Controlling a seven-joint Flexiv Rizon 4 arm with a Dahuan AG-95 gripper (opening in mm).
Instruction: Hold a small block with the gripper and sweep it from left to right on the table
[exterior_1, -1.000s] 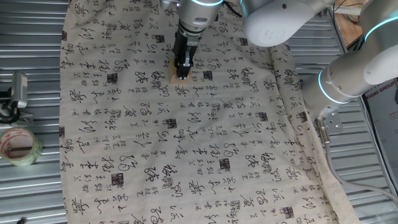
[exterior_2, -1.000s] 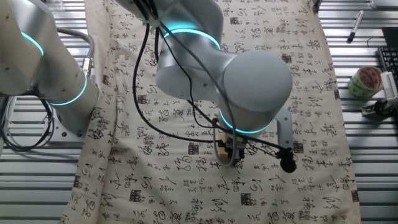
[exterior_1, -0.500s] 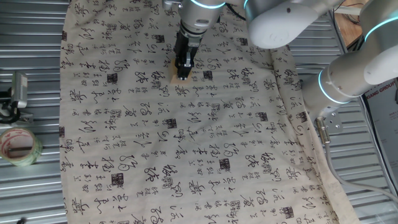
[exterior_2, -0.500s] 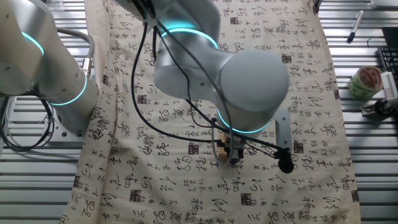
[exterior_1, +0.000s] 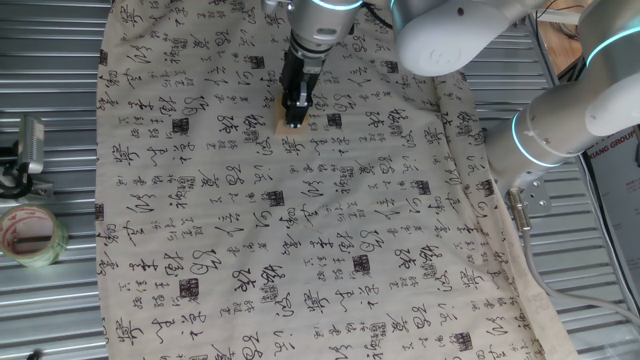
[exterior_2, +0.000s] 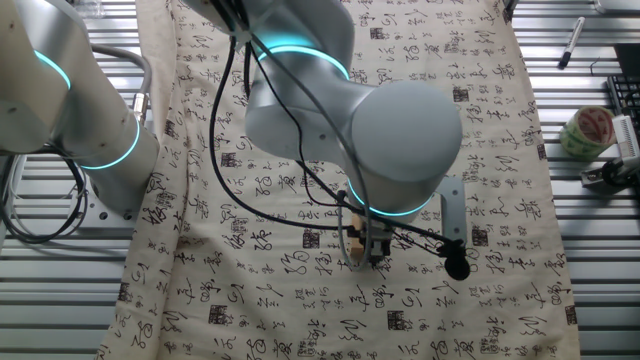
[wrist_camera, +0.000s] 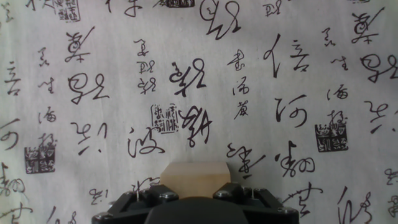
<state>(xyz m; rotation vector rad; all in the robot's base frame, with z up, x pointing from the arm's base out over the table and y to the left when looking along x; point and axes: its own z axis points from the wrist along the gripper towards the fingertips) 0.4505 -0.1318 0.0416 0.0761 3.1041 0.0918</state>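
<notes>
The tool (exterior_1: 295, 108) is down on the cloth (exterior_1: 300, 230) in the upper middle of one fixed view, fingers clamped on the small block (exterior_1: 287, 124), whose tan edge peeks out at the tips. From the hand view the block (wrist_camera: 194, 180) sits bottom centre, pinched between the black fingertips (wrist_camera: 149, 200) and resting on the calligraphy print. In the other fixed view the big silver arm (exterior_2: 380, 130) hides most of it; the block (exterior_2: 357, 251) shows just beneath. A tape roll (exterior_1: 30, 235) lies far left on the bench (exterior_1: 50, 120).

1 small block (exterior_1: 289, 124), 1 cloth (exterior_1: 300, 220), 1 tape roll (exterior_1: 28, 236) (plus 1 marker (exterior_2: 570, 45)), 1 hand (exterior_1: 296, 112).
</notes>
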